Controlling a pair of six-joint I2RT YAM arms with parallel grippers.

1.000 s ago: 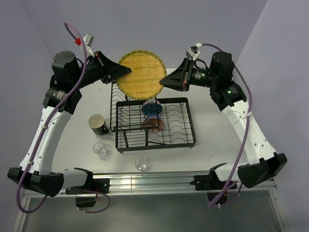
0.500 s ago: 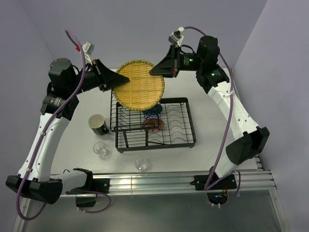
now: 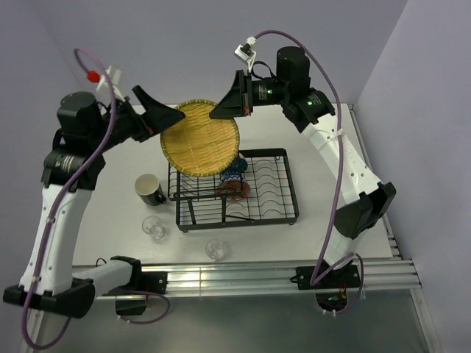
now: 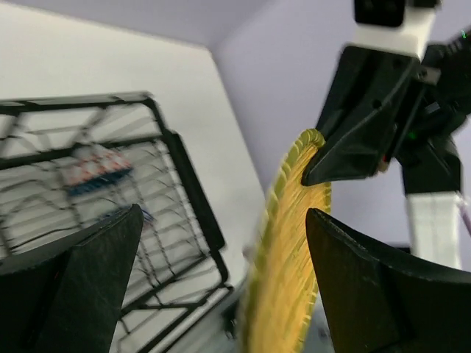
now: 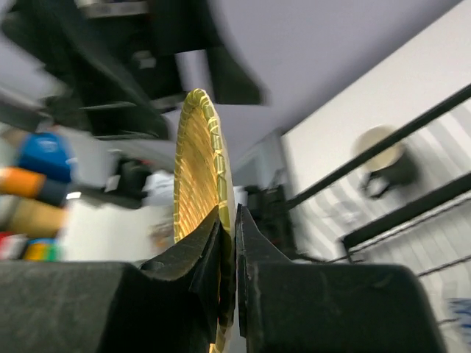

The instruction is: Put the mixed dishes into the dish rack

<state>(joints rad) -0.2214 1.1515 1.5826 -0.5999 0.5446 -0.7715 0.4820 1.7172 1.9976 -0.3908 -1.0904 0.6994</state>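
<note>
The round yellow plate (image 3: 200, 140) hangs on edge above the left end of the dish rack (image 3: 283, 193). My right gripper (image 3: 215, 115) is shut on its upper rim, and in the right wrist view the plate (image 5: 193, 169) stands pinched between the jaws of that gripper (image 5: 229, 220). My left gripper (image 3: 168, 116) is open, straddling the plate's left edge. In the left wrist view the plate (image 4: 291, 257) sits in the wide gap of the gripper (image 4: 224, 213) without touching its fingers. A blue bowl (image 3: 234, 168) and an orange-red bowl (image 3: 237, 191) stand in the rack.
A black mug (image 3: 149, 189) stands on the table left of the rack. Two clear glass cups (image 3: 154, 226) (image 3: 216, 250) sit nearer the front edge. The rack's right rows (image 3: 268, 187) hold nothing. A purple wall is close behind.
My left gripper has opened and let go of the plate. My right gripper has swung left and closed on its rim. The plate has shifted left and lower.
</note>
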